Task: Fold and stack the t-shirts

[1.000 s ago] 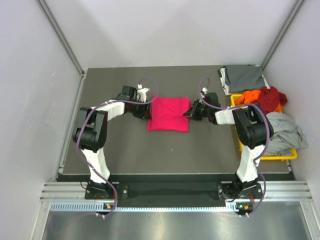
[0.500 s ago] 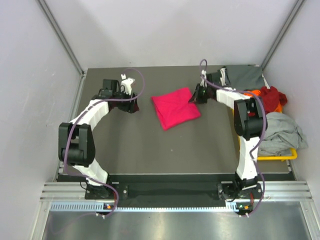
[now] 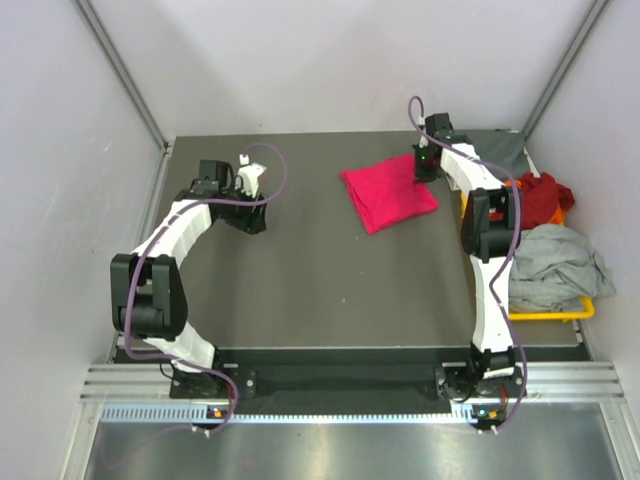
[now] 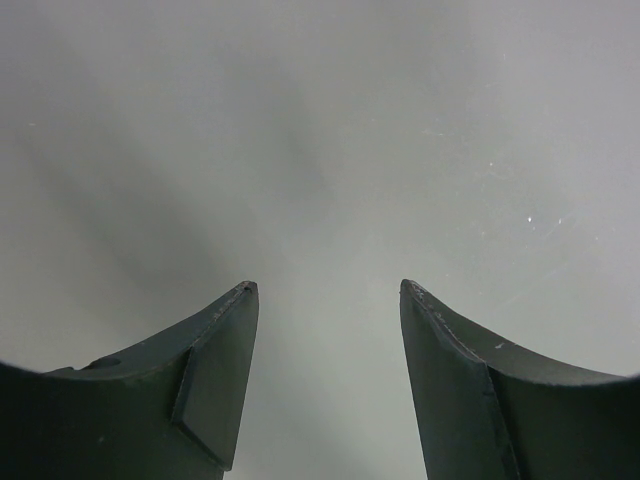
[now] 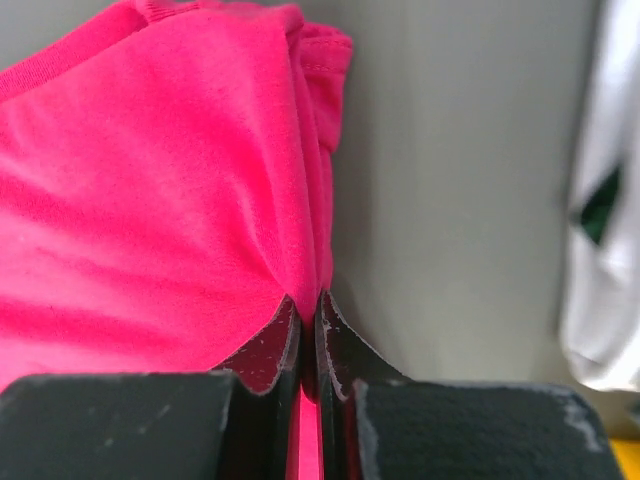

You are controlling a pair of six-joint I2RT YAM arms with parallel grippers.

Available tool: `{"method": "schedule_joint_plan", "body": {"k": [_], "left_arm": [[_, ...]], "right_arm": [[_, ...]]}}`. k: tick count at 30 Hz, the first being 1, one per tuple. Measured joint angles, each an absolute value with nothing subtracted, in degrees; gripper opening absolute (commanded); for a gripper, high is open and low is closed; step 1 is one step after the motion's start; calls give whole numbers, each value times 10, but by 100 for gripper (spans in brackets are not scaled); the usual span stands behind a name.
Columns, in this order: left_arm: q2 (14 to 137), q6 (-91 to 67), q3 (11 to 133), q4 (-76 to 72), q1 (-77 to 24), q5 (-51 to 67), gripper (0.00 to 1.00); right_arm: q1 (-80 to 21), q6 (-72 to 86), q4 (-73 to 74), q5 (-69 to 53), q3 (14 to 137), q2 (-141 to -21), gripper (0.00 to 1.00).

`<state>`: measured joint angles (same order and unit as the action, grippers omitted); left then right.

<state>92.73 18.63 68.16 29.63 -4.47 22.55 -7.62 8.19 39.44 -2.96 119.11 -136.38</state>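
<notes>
A folded magenta-pink t-shirt (image 3: 390, 196) lies tilted on the dark table, right of centre towards the back. My right gripper (image 3: 424, 168) is shut on its right edge. In the right wrist view the pink cloth (image 5: 150, 200) is pinched between the closed tips of my right gripper (image 5: 308, 297). A folded dark grey t-shirt (image 3: 495, 152) lies at the back right corner, just behind that gripper. My left gripper (image 3: 250, 220) stands open over bare table at the left, well apart from the pink shirt. The left wrist view shows my left gripper (image 4: 328, 287) with only grey tabletop between its fingers.
A yellow bin (image 3: 545, 315) at the right edge holds crumpled orange (image 3: 500, 190), dark red (image 3: 545, 195) and light grey (image 3: 555, 265) t-shirts. White walls close in the table on three sides. A pale blurred thing (image 5: 605, 250) shows at the right of the right wrist view.
My right gripper has closed on the pink shirt and dragged it from the table's middle towards the back right. My left gripper let go, opened and drew back to the left.
</notes>
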Motion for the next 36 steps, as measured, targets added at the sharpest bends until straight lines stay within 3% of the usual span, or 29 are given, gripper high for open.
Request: {"method": "schedule_joint_plan", "body": {"k": [23, 36], "left_arm": [[914, 203, 682, 305, -45, 183, 64], [916, 204, 703, 305, -45, 170, 64]], "right_arm": [[-62, -23, 408, 201, 1269, -1351, 0], [-58, -63, 397, 265, 1326, -1340, 0]]}}
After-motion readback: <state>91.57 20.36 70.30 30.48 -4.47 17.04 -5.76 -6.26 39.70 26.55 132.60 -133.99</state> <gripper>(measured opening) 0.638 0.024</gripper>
